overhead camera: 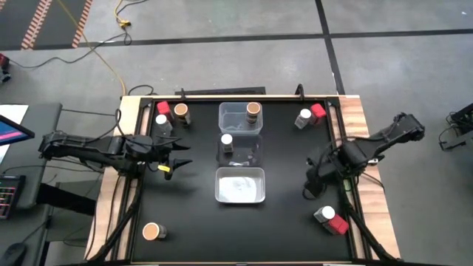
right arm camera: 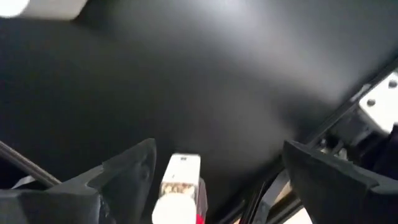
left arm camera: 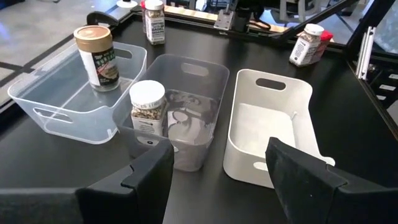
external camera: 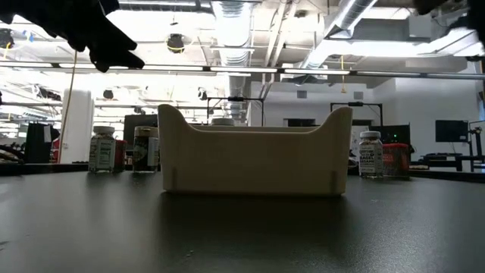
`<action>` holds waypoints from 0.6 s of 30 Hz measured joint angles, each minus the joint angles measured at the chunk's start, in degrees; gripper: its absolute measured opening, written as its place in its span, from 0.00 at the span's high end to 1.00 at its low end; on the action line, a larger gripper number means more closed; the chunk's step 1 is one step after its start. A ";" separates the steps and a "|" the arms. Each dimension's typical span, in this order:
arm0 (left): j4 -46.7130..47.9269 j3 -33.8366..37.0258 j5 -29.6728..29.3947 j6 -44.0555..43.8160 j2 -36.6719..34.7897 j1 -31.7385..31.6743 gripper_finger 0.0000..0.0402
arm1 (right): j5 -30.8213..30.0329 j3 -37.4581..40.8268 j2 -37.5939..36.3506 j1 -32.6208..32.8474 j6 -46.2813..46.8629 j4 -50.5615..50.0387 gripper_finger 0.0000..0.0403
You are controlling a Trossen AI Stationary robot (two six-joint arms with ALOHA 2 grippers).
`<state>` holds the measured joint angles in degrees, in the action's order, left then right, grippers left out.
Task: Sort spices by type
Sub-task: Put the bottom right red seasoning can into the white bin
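Observation:
Three bins stand in a row mid-table. The far clear bin (overhead camera: 238, 118) holds a tan-topped spice jar (left arm camera: 96, 56). The middle clear bin (overhead camera: 241, 150) holds a white-topped one (left arm camera: 147, 109). The near white bin (overhead camera: 240, 185) shows nothing inside. Other spices stand loose on the table: three at the far left (overhead camera: 168, 114), two at the far right (overhead camera: 310, 115), a white and a red one at the near right (overhead camera: 331, 219), and a tan one at the near left (overhead camera: 153, 232). My left gripper (overhead camera: 177, 157) hovers open, left of the bins. My right gripper (right arm camera: 214, 180) points down, open, above the bare mat near the near-right pair (right arm camera: 177, 190).
The black mat (overhead camera: 281, 222) has wooden borders on the left and right (overhead camera: 366, 148). In the low view the white bin (external camera: 254, 155) fills the middle, with jars behind it on both sides. Bare mat lies between the bins and each arm.

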<state>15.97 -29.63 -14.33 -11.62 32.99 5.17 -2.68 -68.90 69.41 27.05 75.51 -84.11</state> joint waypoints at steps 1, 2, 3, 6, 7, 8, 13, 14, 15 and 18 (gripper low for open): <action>0.01 0.00 0.00 0.00 0.00 0.00 0.40 | 0.00 0.00 0.00 1.39 1.42 0.05 0.07; 0.00 0.00 0.00 0.00 0.00 0.00 0.40 | 0.00 0.00 0.00 2.70 2.68 0.13 0.07; 0.00 0.00 0.00 0.00 0.00 0.00 0.40 | 0.00 0.00 0.00 3.98 3.91 0.17 0.07; 0.00 0.00 0.00 0.00 0.00 0.00 0.40 | 1.19 0.00 0.00 7.29 7.07 0.08 0.07; 0.02 0.00 0.00 0.00 0.00 0.00 0.40 | 1.43 0.00 0.00 8.47 7.91 0.13 0.07; 0.01 -0.02 0.00 0.00 0.00 0.00 0.40 | 1.50 0.00 0.00 9.67 8.86 0.17 0.07; 0.02 -0.04 0.00 0.00 0.00 0.00 0.40 | 3.10 0.02 -0.02 15.58 13.30 0.63 0.07; 0.00 -0.05 0.00 0.00 0.00 0.00 0.40 | 3.27 0.01 -0.02 16.94 14.43 0.67 0.07; 0.01 -0.07 0.00 0.00 0.00 0.00 0.40 | 3.52 0.02 -0.02 18.25 15.51 0.69 0.07; 0.02 -0.07 0.02 -0.19 0.00 0.00 0.40 | 4.18 0.02 -0.02 21.89 19.28 0.71 0.07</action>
<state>15.99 -29.69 -14.31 -11.81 32.99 5.17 1.50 -68.88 69.38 48.94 94.79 -83.39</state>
